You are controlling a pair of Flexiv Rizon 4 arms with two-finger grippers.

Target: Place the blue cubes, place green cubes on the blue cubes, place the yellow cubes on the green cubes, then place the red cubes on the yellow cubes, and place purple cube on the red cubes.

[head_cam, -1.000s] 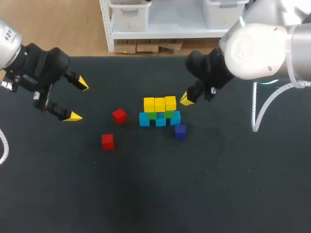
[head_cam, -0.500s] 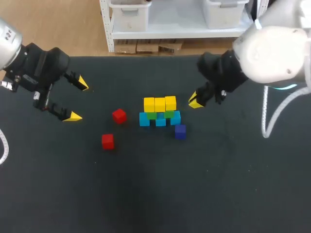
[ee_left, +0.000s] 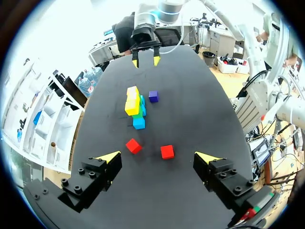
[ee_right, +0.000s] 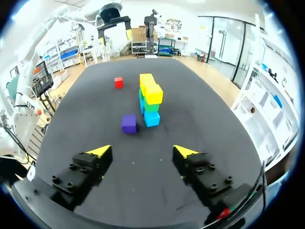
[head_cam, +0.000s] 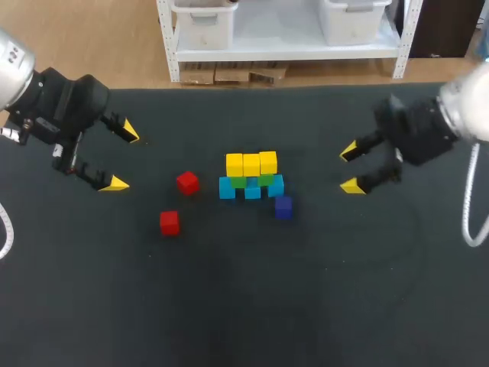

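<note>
My right pincer (head_cam: 351, 168) backed off right of stack (head_cam: 251, 176), open, empty: yellow layer done. My left pincer (head_cam: 122, 157) open, well left of stack. Two red cubes (head_cam: 187, 182) loose left of stack, next up; purple cube (head_cam: 283, 207) just beside it.

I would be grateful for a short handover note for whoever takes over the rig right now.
Left claw: open, empty, over the table's left side.
Right claw: open, empty, right of the stack.
Stack, mid-table: blue cubes at the bottom, green cubes on them, yellow cubes on top.
Red cubes: two, loose on the table left of the stack.
Purple cube: loose on the table by the stack's right end.
Done: blue, green and yellow layers.
Left: red cubes onto the yellow, then the purple cube onto the red.
</note>
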